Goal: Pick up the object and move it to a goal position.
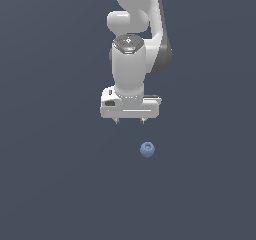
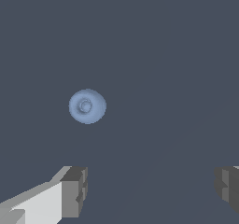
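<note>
Slate-blue blob (image 1: 147, 149) is sitting lower centre on bare grey floor (image 1: 50, 184), unobstructed; white gripper (image 1: 129, 120) is hovering above, jaws wide apart, holding nothing.

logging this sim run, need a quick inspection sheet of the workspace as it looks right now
surface: plain dark grey floor, bare around the blob.
job's things: small blue blob with a central dimple, lying alone, apart from the gripper.
clutter: nothing seen.
grippers: white gripper open, holding nothing; the blob is not between its fingers.
cables: nothing seen.
surroundings: same dark grey all round; no goal marker seen.
</note>
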Available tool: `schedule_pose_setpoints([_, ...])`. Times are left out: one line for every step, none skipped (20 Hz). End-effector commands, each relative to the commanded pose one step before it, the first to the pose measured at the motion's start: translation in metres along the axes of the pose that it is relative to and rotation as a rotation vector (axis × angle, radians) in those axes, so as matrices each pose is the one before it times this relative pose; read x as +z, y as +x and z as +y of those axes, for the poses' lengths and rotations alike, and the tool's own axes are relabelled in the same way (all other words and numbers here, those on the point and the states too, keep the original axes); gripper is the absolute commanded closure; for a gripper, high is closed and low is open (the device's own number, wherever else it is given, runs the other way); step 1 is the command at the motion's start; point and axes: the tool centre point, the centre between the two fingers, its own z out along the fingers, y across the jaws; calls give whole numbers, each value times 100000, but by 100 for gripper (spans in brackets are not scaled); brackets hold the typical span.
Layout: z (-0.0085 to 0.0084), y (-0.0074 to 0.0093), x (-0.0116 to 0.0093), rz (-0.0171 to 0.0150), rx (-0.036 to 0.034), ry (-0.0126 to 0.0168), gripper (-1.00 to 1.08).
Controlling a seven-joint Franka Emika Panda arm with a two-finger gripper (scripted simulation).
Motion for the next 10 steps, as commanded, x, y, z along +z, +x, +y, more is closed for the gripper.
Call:
schedule_pose_setpoints([1,0,0,0,0,0,-92])
schedule_pose_setpoints([28,-8,-20,0,0,0,-92])
schedule_pose_setpoints([28,1,47,-162,-49,-154,-92])
schedule_pose_setpoints([68,-6,39,-209,-60,-197,-92])
schedule_pose_setpoints([101,-11,43,-274,-79,-258,-92])
schedule_pose_setpoints([124,-12,62,-360,-104,-342,-92])
schedule_pose_setpoints([130,-12,66,-379,-111,-361,-92])
schedule_pose_setpoints([100,-8,54,-301,-89,-288,-92])
schedule_pose_setpoints([71,-4,40,-218,-66,-209,-92])
schedule_pose_setpoints([44,-2,22,-129,-41,-123,-92])
